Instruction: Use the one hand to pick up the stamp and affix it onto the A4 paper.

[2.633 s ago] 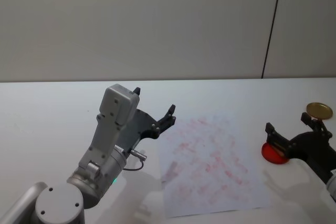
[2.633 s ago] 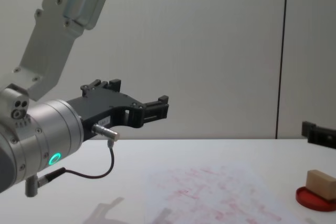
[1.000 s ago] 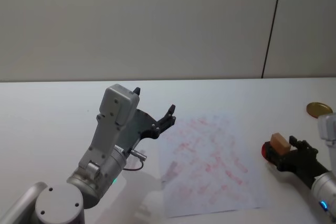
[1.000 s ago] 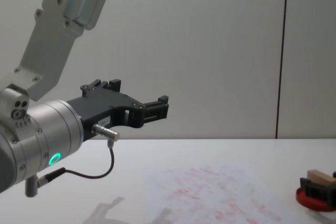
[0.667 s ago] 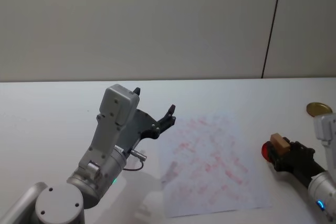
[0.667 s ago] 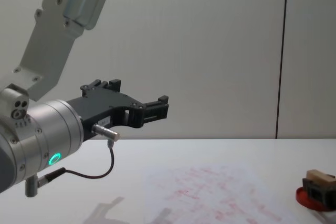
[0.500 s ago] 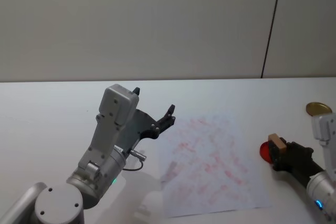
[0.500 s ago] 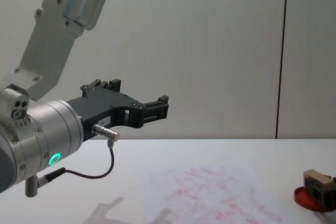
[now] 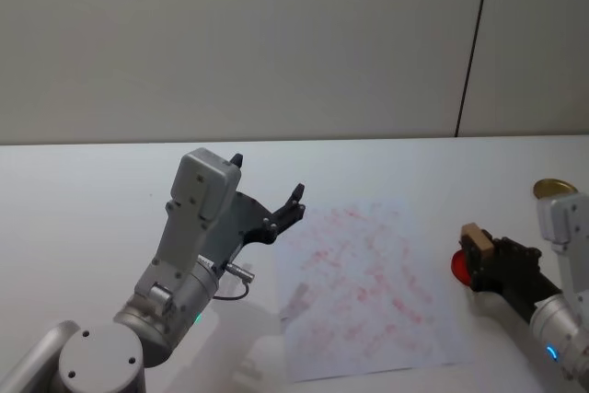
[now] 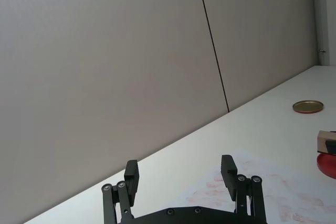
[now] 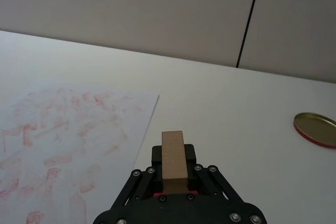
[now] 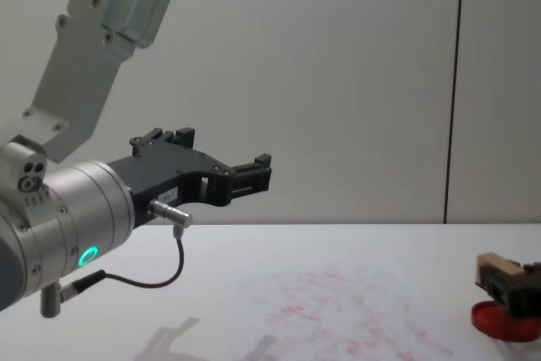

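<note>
right gripper jaws clamped on the stamp, held just above the red ink pad, near the paper's right edge | left gripper up in the air left of the paper, jaws spread wide, holding nothing | gold lid sitting far right on the counter
</note>
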